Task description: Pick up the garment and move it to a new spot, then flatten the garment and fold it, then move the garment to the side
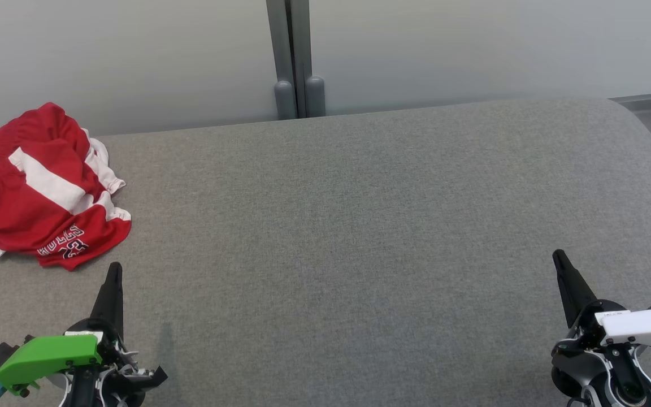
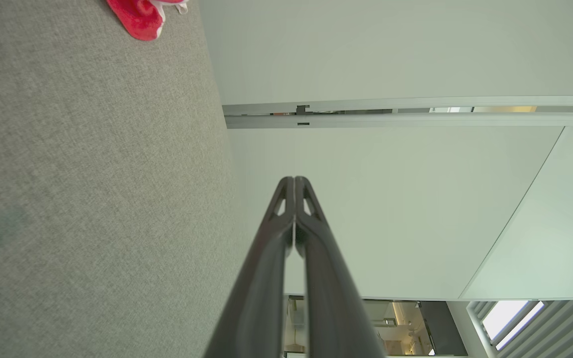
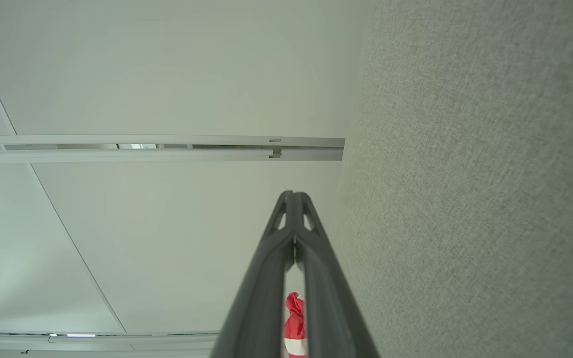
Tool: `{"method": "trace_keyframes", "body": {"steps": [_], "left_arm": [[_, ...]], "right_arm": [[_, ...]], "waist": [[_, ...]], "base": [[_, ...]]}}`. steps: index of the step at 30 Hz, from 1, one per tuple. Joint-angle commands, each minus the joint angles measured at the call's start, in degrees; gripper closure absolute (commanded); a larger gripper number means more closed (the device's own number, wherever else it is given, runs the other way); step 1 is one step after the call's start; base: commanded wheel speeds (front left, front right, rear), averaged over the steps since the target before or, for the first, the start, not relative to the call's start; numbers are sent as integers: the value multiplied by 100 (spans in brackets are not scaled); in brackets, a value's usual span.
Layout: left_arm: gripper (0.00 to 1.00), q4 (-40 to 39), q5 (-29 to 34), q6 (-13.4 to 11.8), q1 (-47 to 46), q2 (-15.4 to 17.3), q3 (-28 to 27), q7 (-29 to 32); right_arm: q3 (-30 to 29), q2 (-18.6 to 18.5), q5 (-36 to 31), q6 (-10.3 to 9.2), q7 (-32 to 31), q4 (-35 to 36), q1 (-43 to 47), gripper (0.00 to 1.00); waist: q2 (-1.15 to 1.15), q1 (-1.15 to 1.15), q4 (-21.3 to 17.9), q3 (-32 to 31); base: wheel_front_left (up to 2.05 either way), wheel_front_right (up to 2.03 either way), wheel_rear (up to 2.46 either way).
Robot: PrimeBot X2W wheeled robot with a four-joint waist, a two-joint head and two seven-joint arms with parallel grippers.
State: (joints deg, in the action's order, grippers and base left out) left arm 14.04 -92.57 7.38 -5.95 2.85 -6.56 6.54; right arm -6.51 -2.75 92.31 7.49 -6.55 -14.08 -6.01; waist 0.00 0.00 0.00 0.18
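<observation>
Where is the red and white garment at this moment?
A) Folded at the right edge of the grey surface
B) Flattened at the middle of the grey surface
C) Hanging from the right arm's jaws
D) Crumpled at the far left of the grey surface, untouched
D: the head view shows the garment lying bunched at the far left of the grey surface, with nothing touching it.

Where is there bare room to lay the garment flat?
Bare: the surface from the garment rightward to its rounded right edge, and from the left claw and right claw up to the wall. Crowded only far left, where the garment lies crumpled.
</observation>
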Motion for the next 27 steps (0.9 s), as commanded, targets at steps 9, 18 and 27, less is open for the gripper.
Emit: {"method": "trace_keyframes", "body": {"steps": [9, 18, 27], "left_arm": [[100, -7, 40, 30, -72, 8, -2, 9], [100, -7, 40, 30, -72, 8, -2, 9], [100, -7, 40, 30, -72, 8, -2, 9]], "right_arm": [[-6, -31, 18, 0, -9, 20, -50, 100], [-6, -31, 18, 0, -9, 20, -50, 100], [-6, -31, 18, 0, -9, 20, -50, 100]], "waist": [[0, 0, 0, 0], [0, 0, 0, 0], [0, 0, 0, 0]], "base": [[0, 0, 0], [0, 0, 0], [0, 0, 0]]}}
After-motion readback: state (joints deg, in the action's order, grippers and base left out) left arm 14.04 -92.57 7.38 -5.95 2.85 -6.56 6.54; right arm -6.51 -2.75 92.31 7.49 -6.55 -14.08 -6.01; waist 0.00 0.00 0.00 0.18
